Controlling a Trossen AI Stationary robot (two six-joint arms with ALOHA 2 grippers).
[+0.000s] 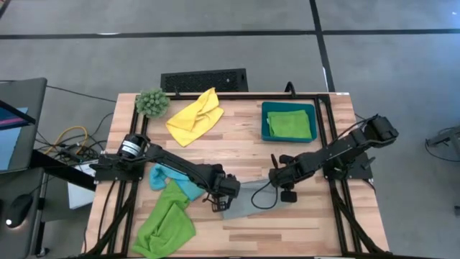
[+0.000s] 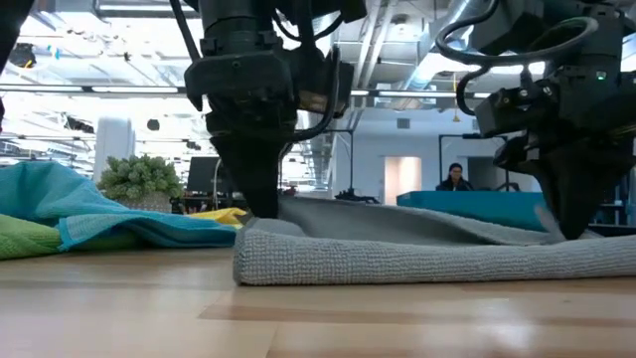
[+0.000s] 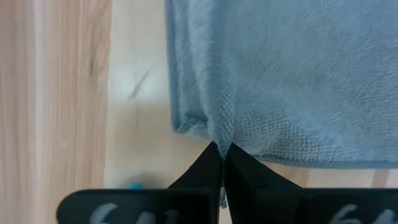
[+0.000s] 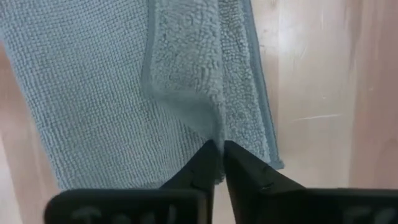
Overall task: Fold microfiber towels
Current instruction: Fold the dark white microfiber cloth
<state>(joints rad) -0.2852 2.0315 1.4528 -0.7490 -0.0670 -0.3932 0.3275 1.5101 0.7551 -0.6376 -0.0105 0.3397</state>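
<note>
Grey towel (image 1: 248, 200) lies flat on the bench (image 1: 287, 230), each end pinched: left end effector (image 3: 222, 163) clenched on one corner, right end effector (image 4: 218, 160) nipping a fold, barely; that thin bite could slip and collapse the fold

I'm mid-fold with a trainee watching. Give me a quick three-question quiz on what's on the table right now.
1. True or false: the left gripper is shut on the grey towel.
2. Multiple choice: what lies in the teal bin? A) a yellow towel B) a green towel C) the plant ball
3. Short answer: which towel lies nearest the plant ball?

Key
1. True; its fingers pinch a corner of the cloth. The right gripper also pinches it.
2. B; the green towel in the bin lies flat.
3. The yellow towel, crumpled beside it.
</note>
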